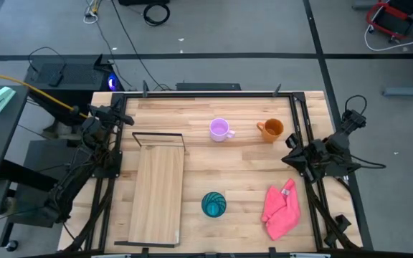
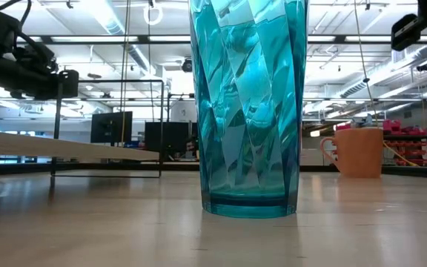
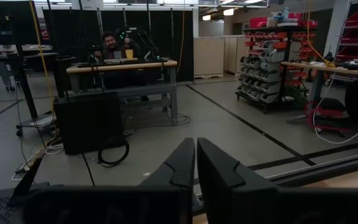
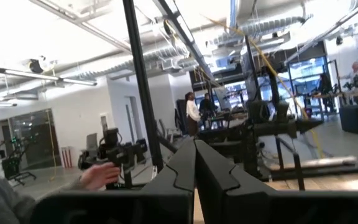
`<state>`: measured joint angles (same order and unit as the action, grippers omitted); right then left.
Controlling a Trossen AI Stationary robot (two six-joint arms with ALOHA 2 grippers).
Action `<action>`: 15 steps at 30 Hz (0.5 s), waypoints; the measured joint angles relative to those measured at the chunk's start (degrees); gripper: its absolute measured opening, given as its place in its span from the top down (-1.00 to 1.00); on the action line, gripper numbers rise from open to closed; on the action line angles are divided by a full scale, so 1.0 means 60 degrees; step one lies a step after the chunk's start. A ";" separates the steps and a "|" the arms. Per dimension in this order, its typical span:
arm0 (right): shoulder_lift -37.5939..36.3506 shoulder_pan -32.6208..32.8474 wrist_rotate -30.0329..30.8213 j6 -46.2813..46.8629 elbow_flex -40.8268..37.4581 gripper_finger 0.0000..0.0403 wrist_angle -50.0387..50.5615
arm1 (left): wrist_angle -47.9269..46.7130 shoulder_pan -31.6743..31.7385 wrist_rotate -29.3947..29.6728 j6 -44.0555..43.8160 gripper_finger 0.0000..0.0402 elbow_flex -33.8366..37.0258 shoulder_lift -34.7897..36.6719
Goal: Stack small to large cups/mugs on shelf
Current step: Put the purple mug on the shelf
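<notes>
A lilac mug (image 1: 221,130) and an orange mug (image 1: 271,130) stand upright on the table's far half. The orange mug also shows in the low view (image 2: 356,152). A teal-green cup (image 1: 214,204) stands upright near the front edge, filling the low view (image 2: 247,104). The light-wood shelf (image 1: 156,186) with its black wire frame (image 1: 158,138) lies at the table's left. My left gripper (image 3: 195,163) is shut and empty at the far left edge. My right gripper (image 4: 195,163) is shut and empty at the right edge.
A crumpled pink cloth (image 1: 281,209) lies at the front right. A black frame (image 1: 214,93) runs around the table. A person sits at a desk beyond the table (image 3: 112,46); a person's hand (image 4: 98,175) shows in the right wrist view.
</notes>
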<state>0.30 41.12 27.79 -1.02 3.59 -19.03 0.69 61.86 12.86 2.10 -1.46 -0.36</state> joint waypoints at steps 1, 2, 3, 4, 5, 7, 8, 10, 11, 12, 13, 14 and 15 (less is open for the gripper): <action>-0.0001 0.0000 0.0000 -0.0122 0.0100 0.93 0.0001 | 0.0000 0.0002 0.0000 0.0002 0.85 0.0002 0.0003; 0.0000 0.0000 0.0000 -0.0247 0.0206 0.93 0.0005 | 0.0000 -0.0001 0.0000 0.0002 0.84 0.0002 0.0000; 0.0000 0.0000 0.0000 -0.0343 0.0318 0.93 0.0005 | 0.0000 0.0000 0.0000 0.0001 0.83 0.0002 0.0003; 0.0000 0.0000 0.0004 -0.0404 0.0435 0.93 0.0004 | 0.0004 0.0000 0.0000 0.0000 0.83 0.0000 0.0000; -0.0003 0.0000 0.0000 -0.0419 0.0543 0.93 0.0007 | 0.0001 0.0000 0.0000 0.0002 0.82 0.0002 0.0000; -0.0004 0.0000 0.0004 -0.0436 0.0755 0.93 0.0012 | 0.0000 -0.0002 0.0000 0.0000 0.82 0.0002 0.0002; -0.0004 0.0000 0.0004 -0.0462 0.0858 0.93 0.0015 | 0.0003 0.0001 0.0000 0.0002 0.82 0.0002 0.0000; -0.0004 0.0000 0.0005 -0.0656 0.1078 0.93 0.0014 | 0.0001 -0.0002 0.0000 0.0002 0.84 -0.0001 0.0003; -0.0004 0.0000 0.0015 -0.0785 0.1186 0.93 0.0012 | 0.0005 0.0001 0.0000 0.0005 0.84 0.0002 0.0004; -0.0004 0.0000 0.0045 -0.0891 0.1283 0.93 0.0004 | 0.0016 -0.0002 0.0000 0.0009 0.85 0.0002 0.0000; -0.0004 0.0000 0.0096 -0.0956 0.1369 0.93 0.0007 | 0.0036 -0.0002 0.0000 0.0005 0.86 0.0002 0.0004; -0.0004 0.0000 0.0161 -0.1023 0.1452 0.93 0.0010 | 0.0071 0.0000 0.0004 0.0005 0.86 0.0005 0.0002; -0.0004 0.0000 0.0256 -0.1047 0.1531 0.93 0.0018 | 0.0107 0.0001 0.0004 0.0002 0.87 0.0012 0.0000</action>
<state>0.27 41.12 29.33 -7.30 12.78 -18.92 1.33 61.86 12.88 2.11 -1.39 -0.36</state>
